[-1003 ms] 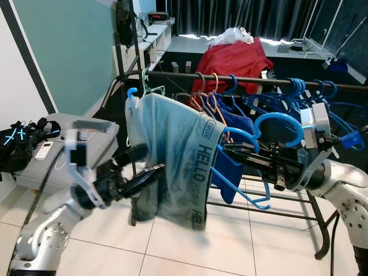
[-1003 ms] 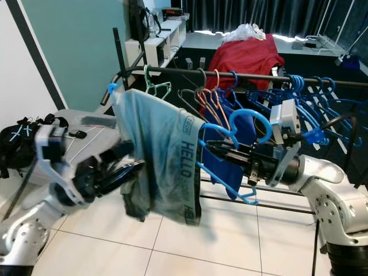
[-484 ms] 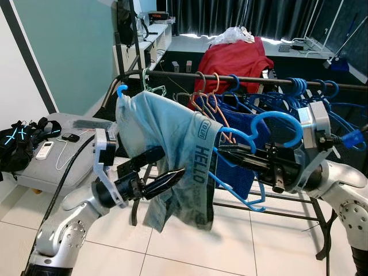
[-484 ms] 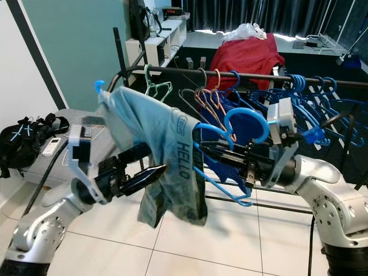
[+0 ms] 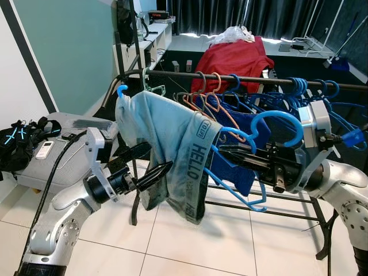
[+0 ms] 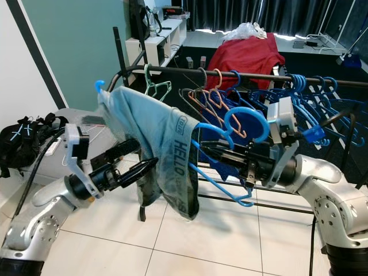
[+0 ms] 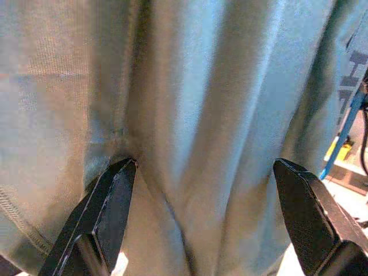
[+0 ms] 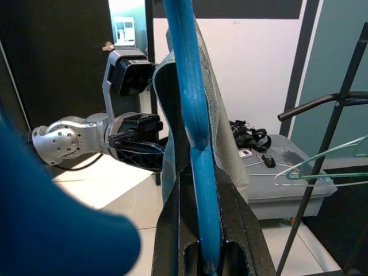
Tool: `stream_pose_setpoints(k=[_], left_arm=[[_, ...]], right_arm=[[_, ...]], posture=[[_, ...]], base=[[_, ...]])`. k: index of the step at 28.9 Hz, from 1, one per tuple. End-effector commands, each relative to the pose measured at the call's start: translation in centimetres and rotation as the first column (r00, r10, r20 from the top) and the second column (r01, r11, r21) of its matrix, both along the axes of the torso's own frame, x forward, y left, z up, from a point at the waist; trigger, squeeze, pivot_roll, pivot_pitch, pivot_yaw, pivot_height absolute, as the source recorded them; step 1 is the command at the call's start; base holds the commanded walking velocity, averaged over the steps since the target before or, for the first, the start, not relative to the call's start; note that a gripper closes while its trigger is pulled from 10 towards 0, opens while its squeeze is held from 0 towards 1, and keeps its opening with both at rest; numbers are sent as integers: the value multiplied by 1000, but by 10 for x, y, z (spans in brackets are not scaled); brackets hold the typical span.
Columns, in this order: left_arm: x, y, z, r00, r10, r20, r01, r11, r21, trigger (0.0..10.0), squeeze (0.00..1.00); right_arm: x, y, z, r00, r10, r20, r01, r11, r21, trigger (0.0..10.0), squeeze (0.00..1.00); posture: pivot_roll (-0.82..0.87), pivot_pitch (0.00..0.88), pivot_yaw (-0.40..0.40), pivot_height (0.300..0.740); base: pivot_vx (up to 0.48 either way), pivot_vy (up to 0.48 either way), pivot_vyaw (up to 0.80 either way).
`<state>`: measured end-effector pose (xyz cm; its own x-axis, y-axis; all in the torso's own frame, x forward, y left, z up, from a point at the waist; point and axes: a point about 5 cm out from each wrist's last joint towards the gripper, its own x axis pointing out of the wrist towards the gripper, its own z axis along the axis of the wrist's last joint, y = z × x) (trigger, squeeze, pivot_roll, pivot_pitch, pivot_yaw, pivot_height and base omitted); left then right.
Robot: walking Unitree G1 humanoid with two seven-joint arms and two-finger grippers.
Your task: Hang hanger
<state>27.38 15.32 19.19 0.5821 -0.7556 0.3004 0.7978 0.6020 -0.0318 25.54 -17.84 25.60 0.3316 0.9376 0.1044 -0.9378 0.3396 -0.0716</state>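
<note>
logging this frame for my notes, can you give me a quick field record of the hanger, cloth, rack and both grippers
hanger: blue hanger, hook free, off the rail
cloth: light blue garment draped over the hanger
rack: dark rail behind, crowded with hangers
right gripper: right gripper shut on the hanger's arm
left gripper: left gripper open, fingers against the garment
background: red cloth behind the rack

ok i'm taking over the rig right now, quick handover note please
Right gripper: shut on the blue hanger, held in front of the rack rail.
Left gripper: open, fingers against the light blue garment draped over that hanger, not clamping it.
Done: garment is on the hanger.
Left: lift the hook over the rail among the other blue hangers, release, pull both arms back.
</note>
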Motion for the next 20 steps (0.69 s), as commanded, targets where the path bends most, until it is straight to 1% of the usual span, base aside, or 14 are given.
stream_pose_setpoints(k=[1, 2, 3, 4, 6, 7, 8, 10, 12, 13, 15, 18, 19, 20], left_arm=[[0, -8, 0, 1000, -16, 4, 16, 1000, -3, 10000, 0], [-1, -13, 0, 1000, -27, 4, 27, 1000, -14, 10000, 0], [-3, -29, -1, 999, -50, -1, 50, 998, -47, 10000, 0], [-3, -29, -1, 999, -50, -1, 50, 998, -47, 10000, 0], [-3, -41, -2, 998, -58, -5, 57, 995, -77, 10000, 0], [-3, -43, -1, 998, -58, -5, 57, 995, -82, 10000, 0], [-3, -43, -1, 998, -56, -4, 56, 995, -83, 0, 0], [-3, -49, -1, 998, -59, 0, 59, 993, -98, 0, 0], [-3, -49, -1, 998, -59, 0, 59, 993, -98, 0, 0], [-3, -52, 0, 998, -61, 3, 61, 992, -111, 0, 0], [-1, -50, 2, 999, -49, 13, 50, 992, -117, 0, 0], [3, -31, 5, 1000, 10, 22, -8, 996, -93, 0, 0], [3, -31, 5, 1000, 10, 22, -8, 996, -93, 0, 0], [4, -23, 5, 999, 34, 24, -32, 996, -82, 0, 0]], right_arm=[[-2, 2, 6, 1000, 19, 23, -19, 1000, 9, 0, 0], [-2, 2, 6, 1000, 19, 23, -19, 1000, 9, 0, 0], [-2, 2, 6, 1000, 16, 24, -16, 1000, 12, 0, 0], [-2, 2, 6, 1000, 16, 24, -16, 1000, 12, 0, 0], [-1, 3, 6, 1000, 14, 24, -14, 1000, 15, 0, 0], [-1, 3, 6, 1000, 14, 24, -14, 1000, 15, 0, 0], [-1, 3, 6, 1000, 13, 24, -14, 1000, 15, 0, 0], [-1, 4, 7, 1000, 13, 24, -13, 1000, 17, 0, 0], [-1, 4, 7, 1000, 13, 24, -13, 1000, 17, 0, 0], [-1, 4, 6, 1000, 12, 24, -12, 1000, 17, 0, 0], [0, 4, 6, 1000, 6, 25, -7, 1000, 17, 0, 0], [0, 2, 6, 1000, -4, 24, 4, 1000, 15, 0, 0], [0, 2, 6, 1000, -4, 24, 4, 1000, 15, 0, 0], [0, 1, 6, 1000, -7, 24, 7, 1000, 15, 0, 0]], posture=[[-9, 0, 16, 740], [-9, 0, 16, 740], [-9, 0, 17, 740], [-9, 0, 17, 740], [-9, 0, 17, 740], [-9, 0, 17, 740], [-9, 0, 17, 740], [-10, 0, 21, 740], [-10, 0, 21, 740], [-9, 0, 21, 740], [-8, 0, 22, 740], [-6, 0, 23, 740], [-6, 0, 23, 740], [-5, 0, 24, 740]], base=[[0, 0, 0], [0, 0, 0], [0, 0, 0], [0, 0, 0], [0, 0, 0], [0, 0, 0], [0, 0, 0], [0, 0, 0], [0, 0, 0], [0, 0, 0], [0, 0, 0], [0, 0, 0], [0, 0, 0], [0, 0, 0]])
